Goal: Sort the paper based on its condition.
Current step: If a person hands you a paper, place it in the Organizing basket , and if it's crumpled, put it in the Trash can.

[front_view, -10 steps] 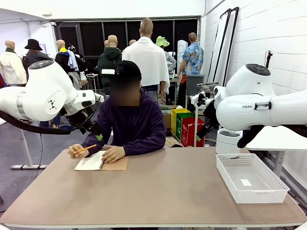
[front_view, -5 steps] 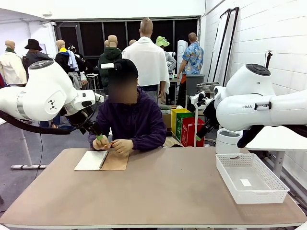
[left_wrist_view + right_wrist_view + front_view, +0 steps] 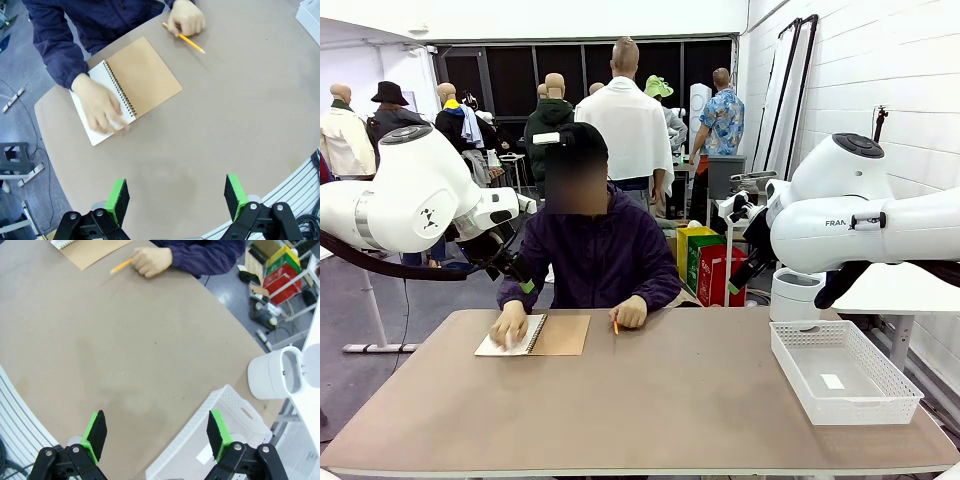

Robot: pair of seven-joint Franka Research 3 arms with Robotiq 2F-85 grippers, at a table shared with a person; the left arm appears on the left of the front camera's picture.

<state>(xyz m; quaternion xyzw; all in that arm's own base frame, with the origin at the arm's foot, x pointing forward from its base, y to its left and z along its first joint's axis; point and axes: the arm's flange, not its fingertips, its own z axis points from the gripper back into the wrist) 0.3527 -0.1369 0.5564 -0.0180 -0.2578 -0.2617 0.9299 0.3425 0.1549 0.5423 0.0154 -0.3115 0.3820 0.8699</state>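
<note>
A spiral notebook (image 3: 532,335) lies open at the far left of the table, brown cover (image 3: 145,75) beside its white page (image 3: 92,135). The person presses one hand (image 3: 100,107) on that page. Their other hand (image 3: 186,17) rests on the table holding an orange pencil (image 3: 185,39), to the right of the notebook. Loose white sheets are out of view. My left gripper (image 3: 176,192) hangs open high above the table's near side. My right gripper (image 3: 156,432) is open too, above the table near the tray.
A white mesh tray (image 3: 790,350) sits at the table's right edge with a small white slip (image 3: 832,381) in it; its corner (image 3: 220,395) is below my right gripper. A white bin (image 3: 275,375) stands beyond the table.
The person has moved both hands apart. One now presses on the notebook page; the other has brought the pencil to the table right of the notebook. Both arms are still.
</note>
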